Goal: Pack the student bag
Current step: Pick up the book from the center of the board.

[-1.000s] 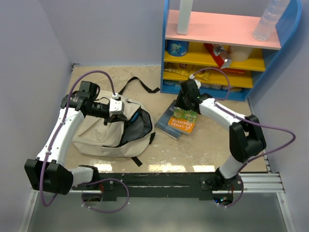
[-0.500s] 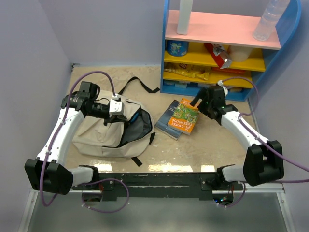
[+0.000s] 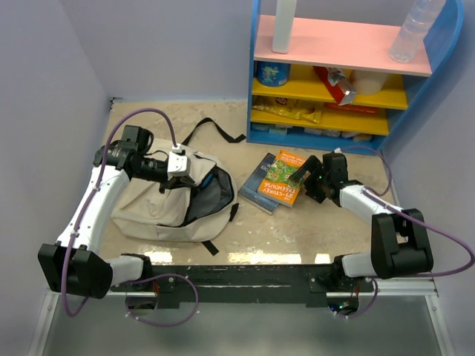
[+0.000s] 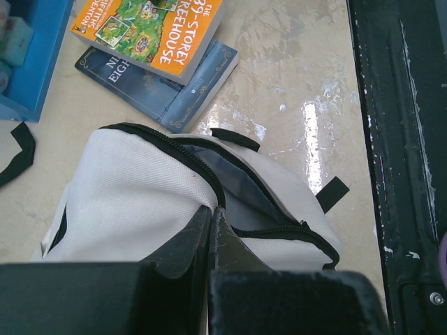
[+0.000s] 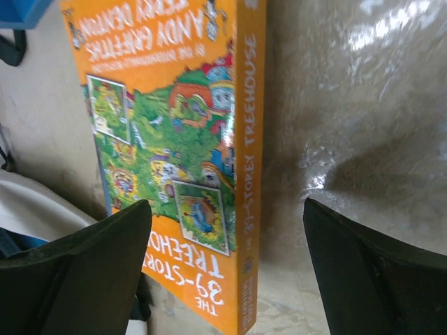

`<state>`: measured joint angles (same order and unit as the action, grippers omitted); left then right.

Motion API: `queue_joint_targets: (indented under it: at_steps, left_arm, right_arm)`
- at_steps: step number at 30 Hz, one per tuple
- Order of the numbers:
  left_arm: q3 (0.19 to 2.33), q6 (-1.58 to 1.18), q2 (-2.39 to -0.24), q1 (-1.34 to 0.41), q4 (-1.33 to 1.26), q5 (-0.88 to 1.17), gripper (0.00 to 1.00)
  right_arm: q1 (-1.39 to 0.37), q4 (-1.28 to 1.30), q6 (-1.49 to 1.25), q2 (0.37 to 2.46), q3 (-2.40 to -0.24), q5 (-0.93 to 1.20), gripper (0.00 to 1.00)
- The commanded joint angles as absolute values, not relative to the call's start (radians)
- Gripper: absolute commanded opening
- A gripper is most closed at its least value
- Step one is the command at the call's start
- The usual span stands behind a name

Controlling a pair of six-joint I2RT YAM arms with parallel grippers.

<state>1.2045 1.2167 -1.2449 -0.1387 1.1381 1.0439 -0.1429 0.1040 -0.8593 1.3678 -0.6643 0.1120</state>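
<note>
My right fingers [image 5: 77, 272] are standing spread at the orange book [image 5: 174, 139], left fingers [image 4: 181, 244] pinching the student bag [image 4: 133, 188]; a shallow bite is risking slippage.

Student bag [image 3: 159, 204] lying on the left half of the worktop [image 3: 312, 222], opening turned right, toward the books. My left jaws are on its upper edge, at the rim of that opening. Just right of the bag, two books stacked: lower book [image 3: 254, 187] flat on the worktop, upper book [image 3: 282, 178] on it, over its right side. My right jaws sit just beside the upper book's right edge (touching or not, I can't tell). Behind the books, back right, stands the shelf unit [image 3: 341, 44], a bottle [image 3: 415, 30] on the right end of its top shelf. A strap [image 3: 211, 130] trails from the bag toward that unit.
</note>
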Motion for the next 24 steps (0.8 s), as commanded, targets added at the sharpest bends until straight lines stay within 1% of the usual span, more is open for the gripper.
queue_joint_targets:
  at_steps: [1,4,7,8,10,11,12,13,14,15,17,20,21,24]
  left_arm:
    - [1.236,1.249,-1.223,-0.137,1.135,1.126,0.0]
    - [1.243,1.25,-1.223,-0.135,1.138,1.124,0.0]
    - [1.243,1.247,-1.223,-0.135,1.135,1.123,0.0]
    - [1.244,1.246,-1.224,-0.135,1.135,1.123,0.0]
    - [1.244,1.241,-1.224,-0.135,1.135,1.124,0.0]
    - [1.246,1.239,-1.224,-0.135,1.134,1.124,0.0]
    - [1.247,1.239,-1.224,-0.137,1.135,1.123,0.0]
    - [1.247,1.238,-1.224,-0.135,1.135,1.123,0.0]
    - [1.247,1.238,-1.223,-0.135,1.135,1.121,0.0]
    - [1.244,1.238,-1.226,-0.135,1.135,1.123,0.0]
    - [1.241,1.238,-1.226,-0.137,1.135,1.123,0.0]
    - [1.238,1.241,-1.229,-0.135,1.143,1.123,0.0]
    - [1.238,1.247,-1.23,-0.135,1.146,1.123,0.0]
    - [1.239,1.249,-1.235,-0.137,1.147,1.129,0.0]
  right_arm:
    - [-0.14,-0.084,-0.948,1.426,-0.606,0.201,0.91]
    - [-0.138,-0.135,-0.968,1.469,-0.581,0.212,0.86]
    - [-0.138,-0.202,-1.003,1.486,-0.545,0.218,0.71]
    - [-0.14,-0.218,-1.011,1.488,-0.528,0.221,0.58]
    - [-0.14,-0.238,-1.028,1.483,-0.515,0.221,0.41]
    - [-0.138,-0.245,-1.029,1.476,-0.5,0.218,0.23]
    - [-0.14,-0.247,-1.034,1.462,-0.491,0.212,0.13]
    - [-0.14,-0.242,-1.045,1.419,-0.482,0.203,0.04]
    - [-0.138,-0.235,-1.045,1.395,-0.471,0.195,0.0]
    - [-0.138,-0.18,-1.034,1.302,-0.472,0.183,0.0]
    - [-0.14,-0.155,-1.026,1.197,-0.479,0.184,0.0]
    - [-0.14,-0.173,-1.048,1.097,-0.488,0.277,0.0]
    - [-0.141,-0.236,-1.06,1.088,-0.482,0.326,0.0]
    - [-0.179,-0.313,-1.095,1.086,-0.492,0.452,0.0]
